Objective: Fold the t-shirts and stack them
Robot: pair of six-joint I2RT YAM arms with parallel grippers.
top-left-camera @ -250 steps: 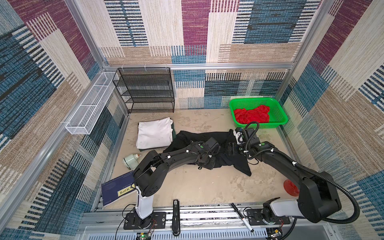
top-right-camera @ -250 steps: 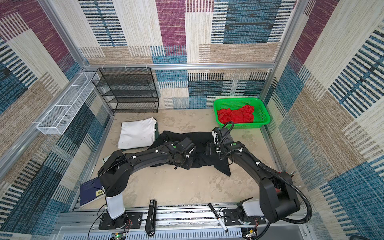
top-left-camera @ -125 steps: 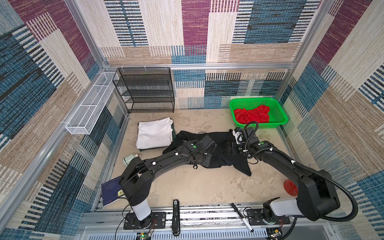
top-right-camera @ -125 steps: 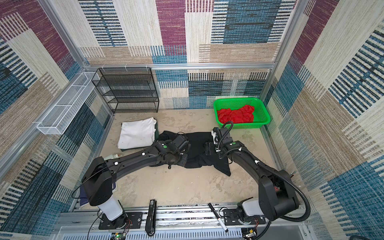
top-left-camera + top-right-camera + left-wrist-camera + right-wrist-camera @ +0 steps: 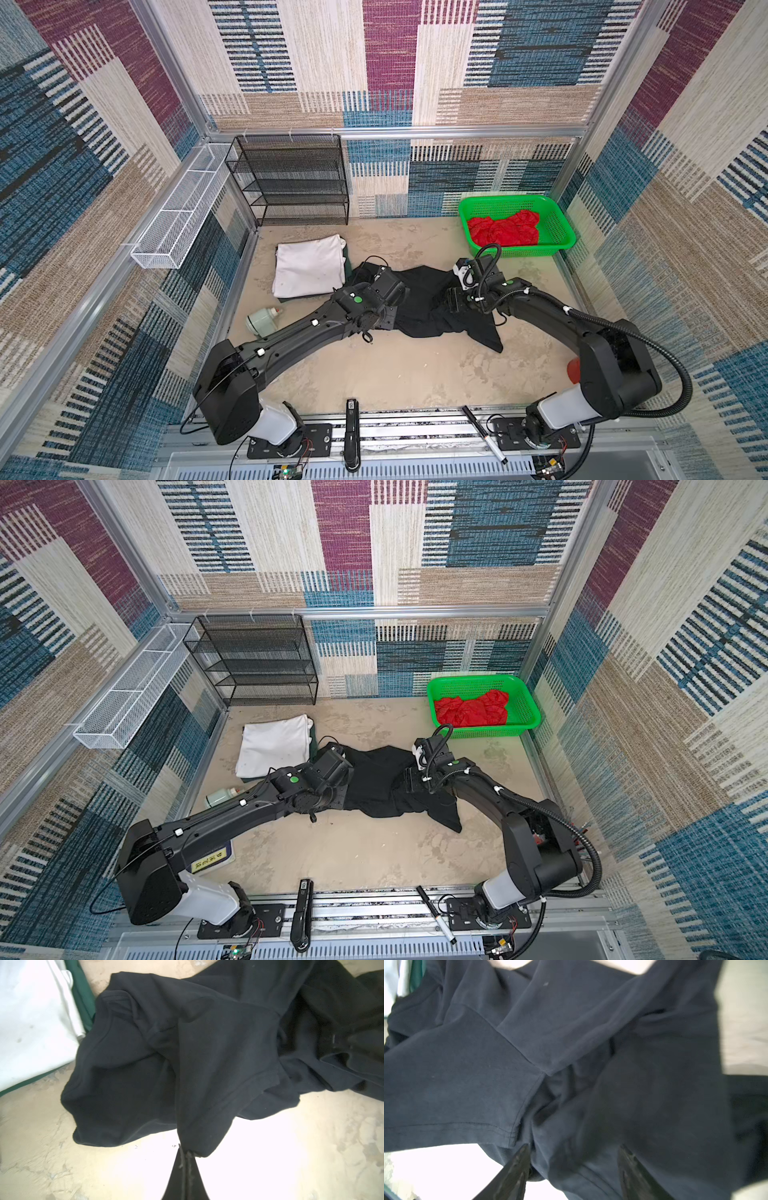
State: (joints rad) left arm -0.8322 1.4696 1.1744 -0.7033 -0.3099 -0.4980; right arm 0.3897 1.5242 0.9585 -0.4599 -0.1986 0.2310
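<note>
the left gripper [image 5: 185, 1152] pinched a sleeve hem of the crumpled black cloth t-shirt [image 5: 207, 1053]; the right gripper [image 5: 574, 1147] stood with jaws wide apart over its folds.

Four t-shirts [image 5: 424, 291] — one basket [image 5: 515, 201], one rack [image 5: 291, 178]

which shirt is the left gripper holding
The black shirt, rumpled mid-table: the left gripper is shut on its edge. The white shirt and green shirt lie stacked; the red shirt sits in the basket.
</note>
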